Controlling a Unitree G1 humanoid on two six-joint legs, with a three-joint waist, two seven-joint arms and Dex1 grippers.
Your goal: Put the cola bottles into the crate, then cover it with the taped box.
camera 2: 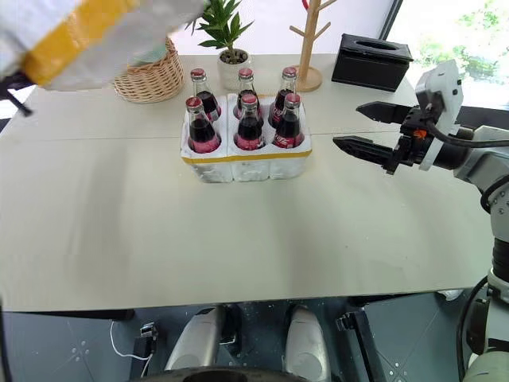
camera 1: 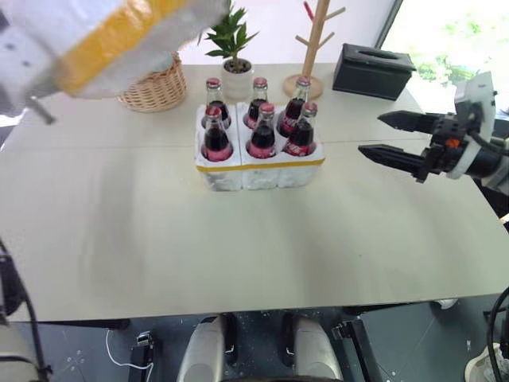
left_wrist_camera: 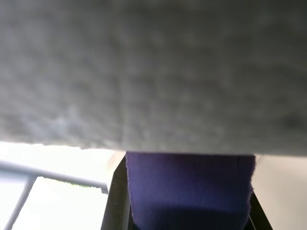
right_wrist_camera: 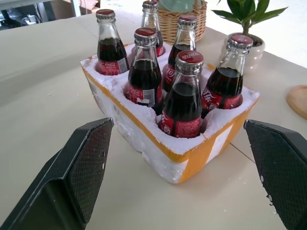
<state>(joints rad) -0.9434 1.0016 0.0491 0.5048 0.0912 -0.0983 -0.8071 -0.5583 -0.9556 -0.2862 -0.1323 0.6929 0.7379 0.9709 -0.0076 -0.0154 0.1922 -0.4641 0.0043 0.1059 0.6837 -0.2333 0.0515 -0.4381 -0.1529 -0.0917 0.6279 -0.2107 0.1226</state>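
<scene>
We see six cola bottles (camera 1: 262,131) in crate (camera 1: 259,170); left hand clenched on taped box (camera 1: 111,36) (raised); right hand (camera 1: 382,135) released.

wicker basket (camera 1: 155,89), potted plant (camera 1: 233,48), wooden rack (camera 1: 312,44), black box (camera 1: 372,70)

My right gripper (camera 2: 359,127) carries two long black fingers (camera 1: 394,157) tapering to points. From its wrist camera, the inner pads (right_wrist_camera: 91,163) show a fine cross-hatched grip texture on flat black plates. Behind the fingers sits a black housing with a small orange mark, then a white angular wrist block; the forearm behind it is light grey with black cables looping beside it. On my left gripper (left_wrist_camera: 189,191), the finger frame is black with a purple pad (left_wrist_camera: 189,182) between its edges.
</scene>
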